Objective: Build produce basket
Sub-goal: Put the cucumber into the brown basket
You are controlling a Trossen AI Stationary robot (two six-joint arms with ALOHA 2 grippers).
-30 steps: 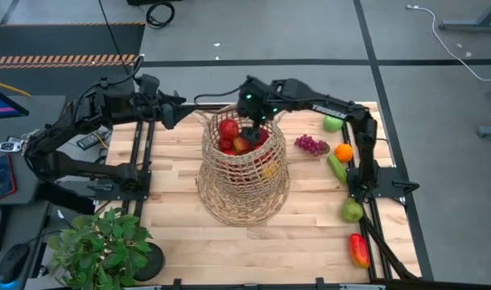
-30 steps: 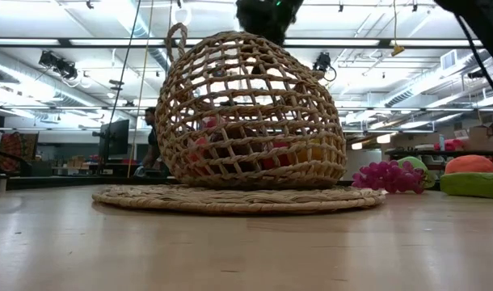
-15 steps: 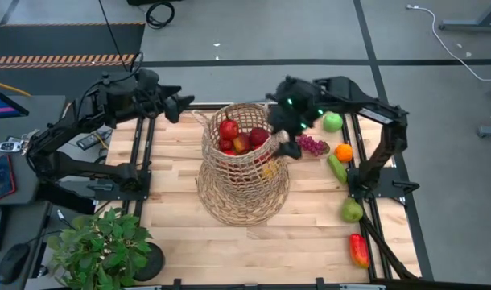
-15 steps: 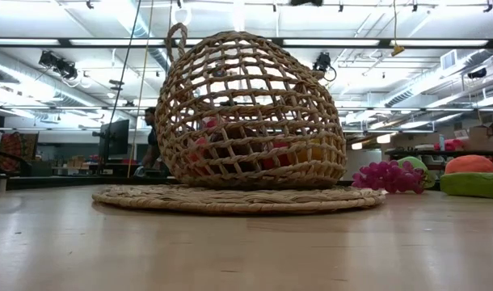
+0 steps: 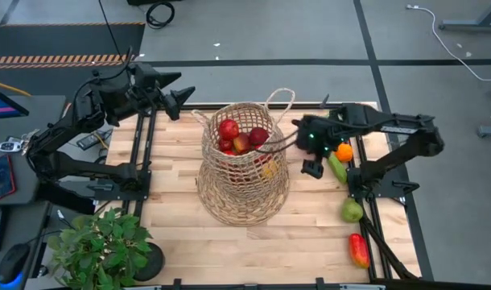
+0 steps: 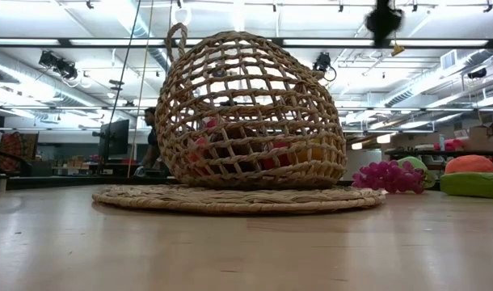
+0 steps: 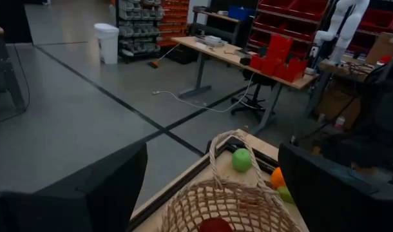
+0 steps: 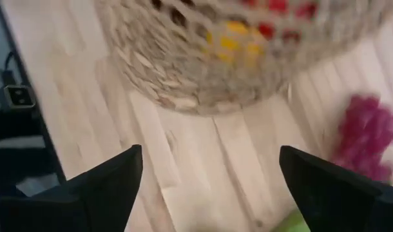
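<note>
Beside the basket (image 5: 244, 165), on its right, your right hand (image 5: 312, 151) hangs over the counter (image 5: 173, 193) with its fingers spread and nothing between them; its wrist view shows bare planks, the wicker foot and the purple grapes (image 8: 370, 138) just ahead, but it is moving right, past that bunch, toward the produce at the right edge. You have the basket standing upright mid-counter, mouth up, which keeps it within reach of either arm, and red apples (image 5: 228, 129) already show at its neck with a yellow piece lower down behind the weave. What remains of the produce lies along the right edge: an orange (image 5: 343, 151), a green apple (image 5: 352, 211), a red pepper (image 5: 358, 250) and a green vegetable (image 5: 336, 167), all on the right arm's side. Your left hand (image 5: 181, 97) waits spread and empty off the far-left corner, clear of the basket's handles. The potted plant (image 5: 101, 246) at the near-left corner plays no part.
</note>
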